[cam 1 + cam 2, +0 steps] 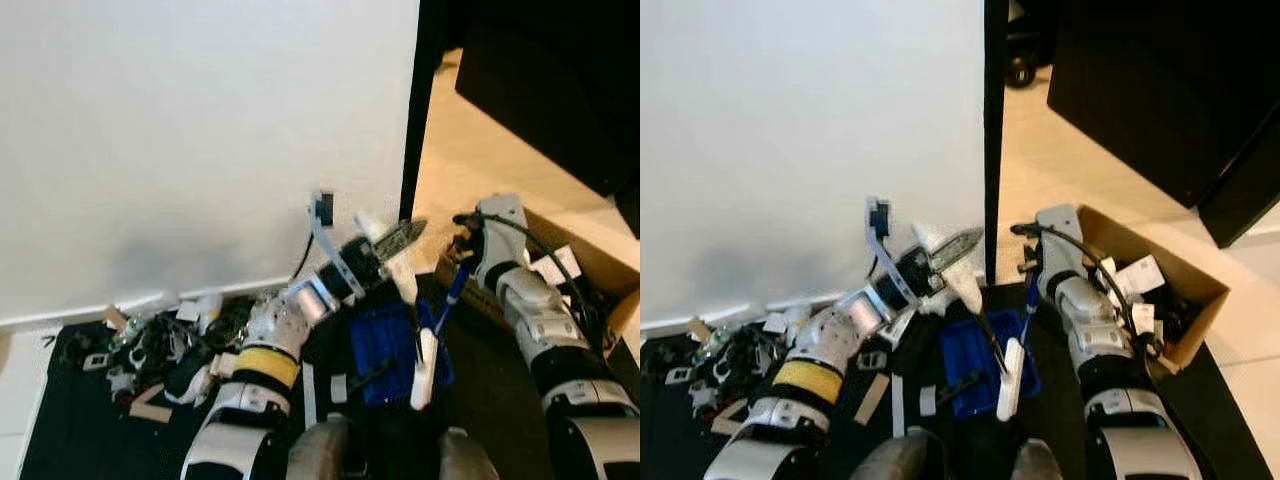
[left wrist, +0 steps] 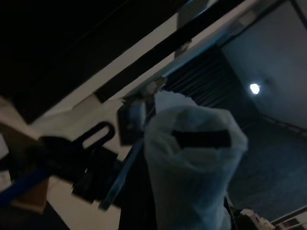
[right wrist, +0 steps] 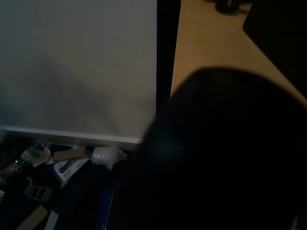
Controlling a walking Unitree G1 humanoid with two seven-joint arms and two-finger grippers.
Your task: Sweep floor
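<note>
black matting (image 1: 70,430) underfoot, and starting at the far left: spotting a heap of litter (image 1: 160,345) (card scraps, wrappers, dark odds and ends) crowding the foot of the white wall (image 1: 200,130), unswept.

moving along to the left gripper (image 1: 390,245), raised over the middle of the mat: appearing to be clenching the top of a white-handled brush (image 1: 422,375), with the handle hanging down across the blue dustpan (image 1: 385,350). catching nothing definite inside the pan; too dim to tell.

sliding right to the right gripper (image 1: 462,235): seeming to be grasping the pan's blue handle from above, though not seeing the fingers cleanly.

judging the step as tools in hand, sweeping proper not yet biting into the pile. next move calling for lowering the brush to the mat, reaching left to the heap, and drawing it toward the pan's lip while bracing the pan flat.

finishing at the far right: cardboard box (image 1: 1110,235) standing open beside the right arm, holding paper scraps and dark bits (image 1: 1140,280).
</note>
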